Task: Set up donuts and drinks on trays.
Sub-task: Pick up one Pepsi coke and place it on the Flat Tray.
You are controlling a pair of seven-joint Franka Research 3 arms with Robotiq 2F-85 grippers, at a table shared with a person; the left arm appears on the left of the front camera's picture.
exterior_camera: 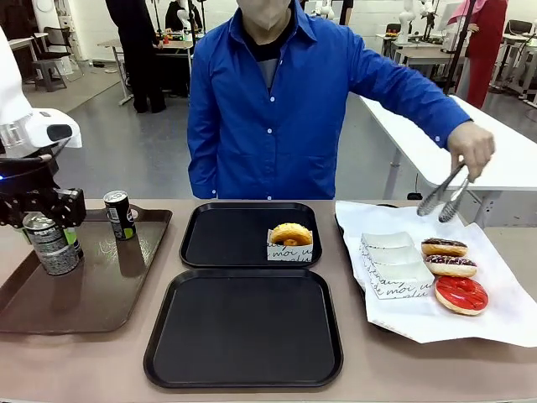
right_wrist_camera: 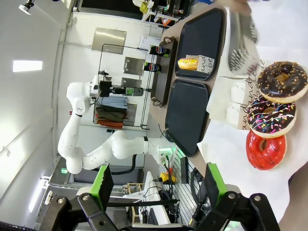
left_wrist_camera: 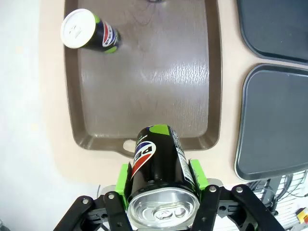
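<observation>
While the drinks wait to go onto the black trays, the left hand [exterior_camera: 50, 238] clamps one can [exterior_camera: 52, 248] over the brown tray [exterior_camera: 101, 294], which lies left of the far black tray [exterior_camera: 226, 239]. I cannot tell whether that can is lifted clear. A second can [exterior_camera: 120, 215] stands on the brown tray, closer to the far black tray. That tray carries one boxed glazed donut [exterior_camera: 290, 235] on its right side, probably so a drink fits beside it. The near black tray [exterior_camera: 243, 332] lies just in front of it, bare. To its right, a white paper [exterior_camera: 503, 315] bears three unboxed donuts [exterior_camera: 450, 265] and some empty boxes [exterior_camera: 393, 264]. Above them the person's hand [exterior_camera: 471, 147] holds tongs [exterior_camera: 445, 195], likely to box another.

From the left wrist, the green pads [left_wrist_camera: 123, 180] squeeze the upright can from both sides.

From the right wrist, the right hand [right_wrist_camera: 156, 185] is spread and empty, well right of the far black tray.

Count: three cans, four donuts, two black trays.
</observation>
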